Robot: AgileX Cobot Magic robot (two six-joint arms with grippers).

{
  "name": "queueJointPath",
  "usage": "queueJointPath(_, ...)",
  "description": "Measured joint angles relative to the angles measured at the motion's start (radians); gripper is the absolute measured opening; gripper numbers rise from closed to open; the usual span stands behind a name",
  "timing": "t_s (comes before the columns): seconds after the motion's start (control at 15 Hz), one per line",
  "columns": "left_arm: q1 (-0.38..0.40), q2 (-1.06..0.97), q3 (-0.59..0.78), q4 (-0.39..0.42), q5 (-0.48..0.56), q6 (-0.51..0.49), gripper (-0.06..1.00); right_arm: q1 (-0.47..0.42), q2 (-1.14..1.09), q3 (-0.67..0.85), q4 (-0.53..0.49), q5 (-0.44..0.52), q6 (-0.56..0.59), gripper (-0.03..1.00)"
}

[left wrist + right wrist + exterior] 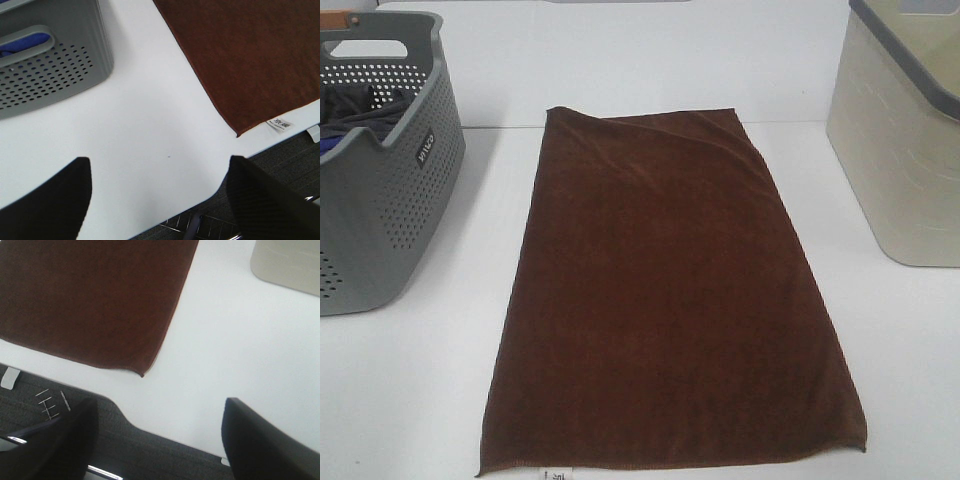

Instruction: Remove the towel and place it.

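Note:
The dark brown towel [670,290] lies spread flat on the white table, its long side running from the back to the front edge, with a small white tag [558,476] at the near hem. In the left wrist view the towel's near left corner [250,60] and the tag [281,123] show. In the right wrist view its near right corner [95,300] shows. My left gripper [160,200] is open and empty above the table's front edge, left of the towel. My right gripper [160,440] is open and empty at the front edge, right of the towel. Neither gripper shows in the exterior view.
A grey perforated basket [380,170] with dark and blue clothes stands at the left, also in the left wrist view [50,65]. A beige bin [905,140] stands at the right, also in the right wrist view [287,265]. Dark floor lies beyond the table's front edge.

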State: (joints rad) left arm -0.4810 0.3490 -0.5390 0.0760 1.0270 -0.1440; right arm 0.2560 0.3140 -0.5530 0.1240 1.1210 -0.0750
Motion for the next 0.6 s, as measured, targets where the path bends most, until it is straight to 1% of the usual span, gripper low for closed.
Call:
queueJointPath(0.27, 0.0, -0.027, 0.014, -0.008, -0.003, 0.032, 0.72, 0.002, -0.104, 0.05, 0.0, -0.05, -0.028, 0.66)
queueJointPath(0.47, 0.0, -0.027, 0.032, -0.07, 0.012, 0.121, 0.72, 0.002, -0.105, 0.052, 0.0, -0.052, -0.028, 0.66)
queueJointPath(0.6, 0.0, -0.027, 0.032, -0.076, 0.014, 0.137, 0.72, 0.002, -0.105, 0.052, 0.0, -0.052, -0.029, 0.66)
